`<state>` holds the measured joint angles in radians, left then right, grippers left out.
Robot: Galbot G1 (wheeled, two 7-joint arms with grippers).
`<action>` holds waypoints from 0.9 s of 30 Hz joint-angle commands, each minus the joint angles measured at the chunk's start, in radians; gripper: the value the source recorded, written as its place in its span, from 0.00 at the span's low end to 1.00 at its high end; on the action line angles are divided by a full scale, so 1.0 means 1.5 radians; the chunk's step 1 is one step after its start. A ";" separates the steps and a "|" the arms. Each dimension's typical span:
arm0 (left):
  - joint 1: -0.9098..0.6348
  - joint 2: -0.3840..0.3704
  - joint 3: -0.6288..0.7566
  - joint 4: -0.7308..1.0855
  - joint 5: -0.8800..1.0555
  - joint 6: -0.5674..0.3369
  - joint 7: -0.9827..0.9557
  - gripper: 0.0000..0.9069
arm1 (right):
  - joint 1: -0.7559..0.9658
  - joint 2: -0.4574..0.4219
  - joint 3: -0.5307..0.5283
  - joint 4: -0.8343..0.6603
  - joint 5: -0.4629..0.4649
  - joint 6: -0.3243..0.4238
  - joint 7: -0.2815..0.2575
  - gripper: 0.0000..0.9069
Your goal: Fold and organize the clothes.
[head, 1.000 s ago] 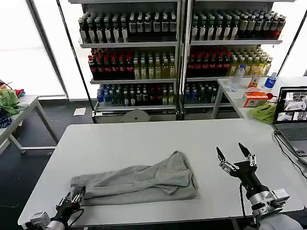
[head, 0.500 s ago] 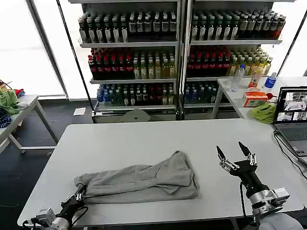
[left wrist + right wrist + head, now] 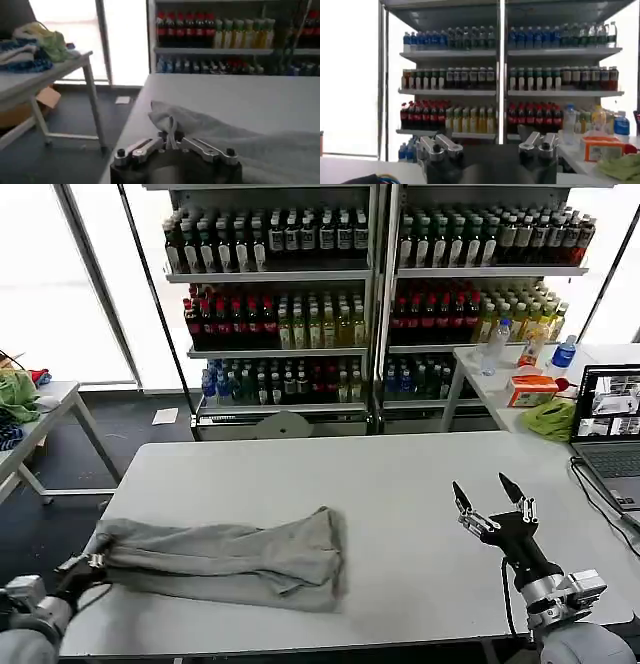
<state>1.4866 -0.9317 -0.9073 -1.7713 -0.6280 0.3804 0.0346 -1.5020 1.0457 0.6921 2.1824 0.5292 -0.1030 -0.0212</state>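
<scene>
Shirt: one light grey shirt (image 3: pixel 225 556), bunched lengthwise, lies across the lower left of my head view on the white desk (image 3: pixel 400 484), its end at the desk's left edge.
Left gripper: my left gripper (image 3: pixel 88 565) sits at the lower left corner of the head view; jaws pressed together, pinching the shirt's end, seen also in the left wrist view (image 3: pixel 171 142).
Right gripper: my right gripper (image 3: pixel 488 492) hovers above the desk at lower right, well apart from the shirt; jaws spread, holding nothing.
Background: drink shelves (image 3: pixel 370 294) stand behind the desk.
</scene>
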 commanded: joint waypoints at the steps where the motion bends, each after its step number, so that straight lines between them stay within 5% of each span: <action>1: -0.049 0.127 -0.099 0.100 0.041 0.001 0.039 0.00 | 0.002 0.000 0.000 0.006 0.001 -0.003 0.003 1.00; 12: 0.007 0.132 -0.029 -0.123 -0.062 -0.001 -0.027 0.00 | -0.016 0.006 0.007 0.013 -0.004 -0.004 0.002 1.00; 27: -0.052 0.096 0.273 -0.217 -0.079 -0.004 -0.120 0.00 | -0.061 0.037 0.016 0.009 -0.020 0.003 0.000 1.00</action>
<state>1.4695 -0.7695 -0.7771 -1.9842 -0.7071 0.3693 -0.0600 -1.5653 1.0826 0.7116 2.1966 0.5056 -0.1001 -0.0214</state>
